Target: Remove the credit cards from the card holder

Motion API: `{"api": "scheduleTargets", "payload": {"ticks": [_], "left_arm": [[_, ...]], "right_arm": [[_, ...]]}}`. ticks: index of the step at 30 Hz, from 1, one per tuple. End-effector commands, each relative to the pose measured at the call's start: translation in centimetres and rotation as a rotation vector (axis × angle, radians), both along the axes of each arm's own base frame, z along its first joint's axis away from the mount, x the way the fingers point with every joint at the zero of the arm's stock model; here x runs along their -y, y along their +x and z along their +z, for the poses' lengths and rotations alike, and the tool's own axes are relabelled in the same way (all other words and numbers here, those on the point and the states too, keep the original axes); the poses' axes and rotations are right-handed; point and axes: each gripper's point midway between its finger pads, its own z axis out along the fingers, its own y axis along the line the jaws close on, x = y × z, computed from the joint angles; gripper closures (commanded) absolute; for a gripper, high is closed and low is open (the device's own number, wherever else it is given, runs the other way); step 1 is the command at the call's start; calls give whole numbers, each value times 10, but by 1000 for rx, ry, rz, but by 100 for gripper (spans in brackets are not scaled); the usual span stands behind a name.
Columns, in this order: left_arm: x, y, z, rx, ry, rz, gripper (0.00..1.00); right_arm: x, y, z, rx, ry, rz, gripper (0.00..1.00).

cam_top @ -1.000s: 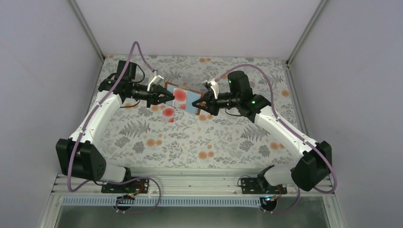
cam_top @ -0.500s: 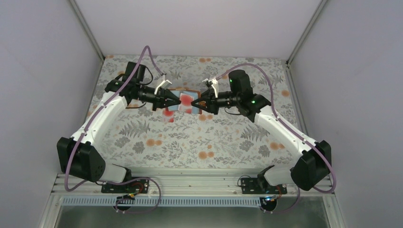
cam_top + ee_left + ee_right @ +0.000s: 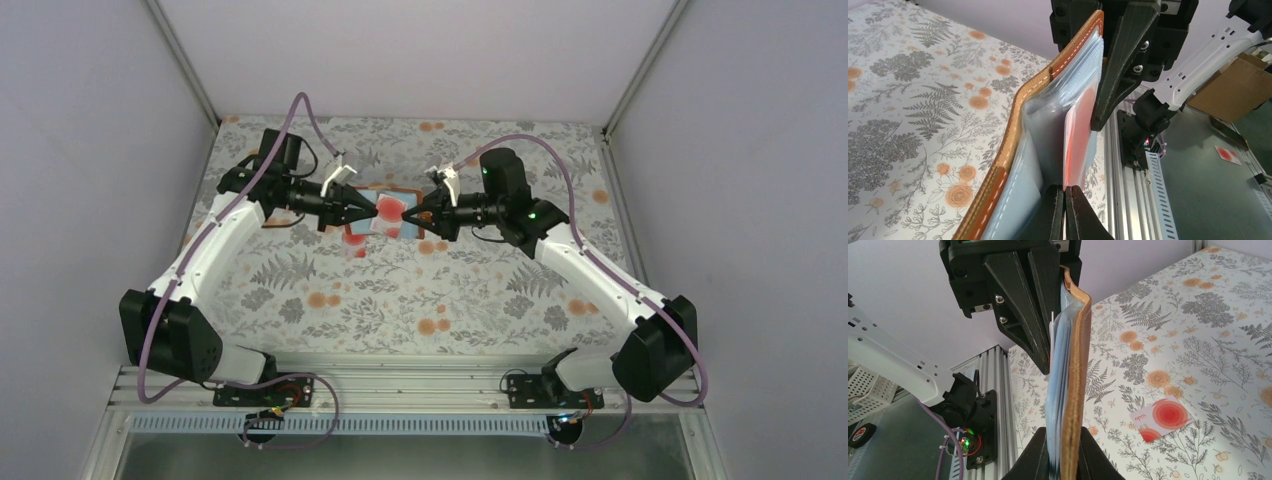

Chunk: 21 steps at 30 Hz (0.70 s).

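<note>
The brown card holder point(image 3: 392, 207) hangs in the air between both grippers, standing on edge and partly open. My right gripper point(image 3: 413, 214) is shut on its leather cover and sleeves point(image 3: 1077, 365). My left gripper point(image 3: 374, 211) is shut on the edge of the red card point(image 3: 1079, 135), which sits in a grey-blue plastic sleeve; its fingertips point(image 3: 1071, 210) pinch that edge beside the leather cover point(image 3: 1020, 115). The pale card with red blotches point(image 3: 352, 239) lies flat on the table below the holder, and also shows in the right wrist view point(image 3: 1161, 418).
The table has a floral cloth point(image 3: 400, 290). Enclosure walls stand on the left, right and back. An aluminium rail point(image 3: 400, 385) with both arm bases runs along the near edge.
My left gripper has moved slightly right, still shut on the red card's edge. The holder is still held up between both grippers. The right arm has barely moved.
</note>
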Motion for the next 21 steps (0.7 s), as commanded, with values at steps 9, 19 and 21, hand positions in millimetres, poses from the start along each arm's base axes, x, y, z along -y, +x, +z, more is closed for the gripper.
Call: {"api": "scheduleTargets", "payload": {"ticks": [9,19,21], "left_arm": [[-11,10,4,42,-21,33,98],[-40,39,-12,-9,41,190,98],[-53,52,-27,-64,69,259,98]], "right_arm": [[7,-14,14,24,18,39,95],[40,35,-6,-33,-60,-240,96],[59,56,-16,-78,-87,-366,96]]}}
